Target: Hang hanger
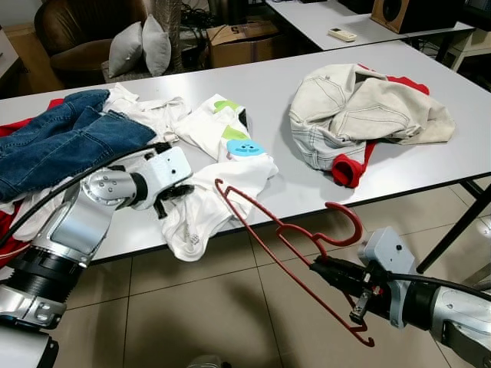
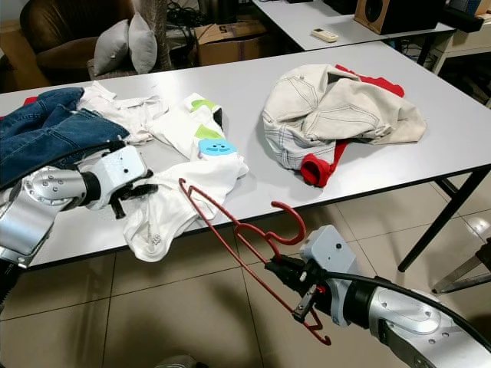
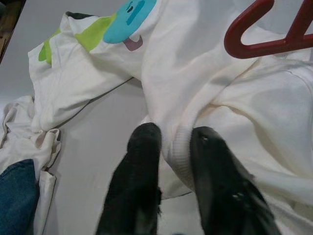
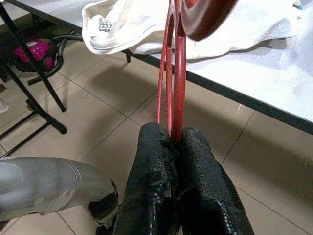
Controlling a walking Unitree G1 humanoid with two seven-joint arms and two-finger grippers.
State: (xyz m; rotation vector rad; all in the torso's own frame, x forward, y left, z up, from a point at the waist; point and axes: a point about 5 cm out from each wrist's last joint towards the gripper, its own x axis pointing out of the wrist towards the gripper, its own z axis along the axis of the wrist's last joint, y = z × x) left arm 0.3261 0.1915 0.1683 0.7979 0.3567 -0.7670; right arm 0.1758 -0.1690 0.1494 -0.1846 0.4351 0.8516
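Nearest, right gripper (image 1: 321,267): fingers pinched tight on the neck of a red hanger (image 1: 285,236), held in the air over the tiled floor (image 1: 192,307) just off the table's front edge; the hanger's far end reaches up over the table edge to a white T-shirt (image 1: 222,180), its hook curling toward the table. Left gripper (image 3: 168,147): at the table's front edge, fingers (image 3: 145,142) closed on a fold of the same white T-shirt, whose hem droops over the edge. White table (image 1: 430,165): T-shirt with blue and green print at centre; blue jeans (image 1: 65,142) on the left, over white and red cloth; beige jacket (image 1: 360,111) with red cuffs on the right. Beyond: two grey cushions (image 1: 142,46), a brown armchair (image 1: 77,27), a cardboard box (image 1: 242,38), and a second table bearing a remote control (image 1: 342,34).
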